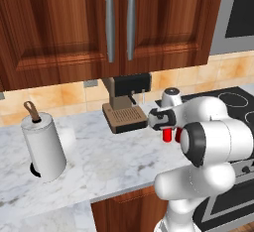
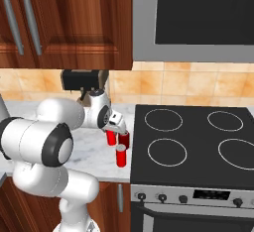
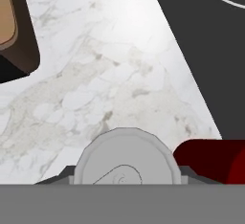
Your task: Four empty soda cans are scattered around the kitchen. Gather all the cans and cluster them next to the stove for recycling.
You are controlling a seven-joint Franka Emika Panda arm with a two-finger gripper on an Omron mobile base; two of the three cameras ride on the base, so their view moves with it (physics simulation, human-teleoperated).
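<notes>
Three red soda cans stand on the marble counter beside the stove's (image 2: pixel 193 142) left edge. My gripper (image 2: pixel 112 131) comes down from above and is shut on the leftmost soda can (image 2: pixel 110 138). A second can (image 2: pixel 124 140) stands right beside it, touching or nearly so. A third can (image 2: pixel 120 155) sits nearer the counter's front edge. In the hand view the held can's silver top (image 3: pixel 125 161) lies between my fingertips, with the neighbouring can (image 3: pixel 213 163) to its right and the black stove (image 3: pixel 206 50) beyond. From the left, the held can (image 1: pixel 167 135) shows under my gripper (image 1: pixel 167 128).
A brown coffee machine (image 1: pixel 126 102) stands at the back wall behind the cans. A paper towel roll (image 1: pixel 43 146) is on the counter's left. A steel microwave (image 2: pixel 198 18) hangs above the stove, with wooden cabinets (image 1: pixel 119 23) over the counter.
</notes>
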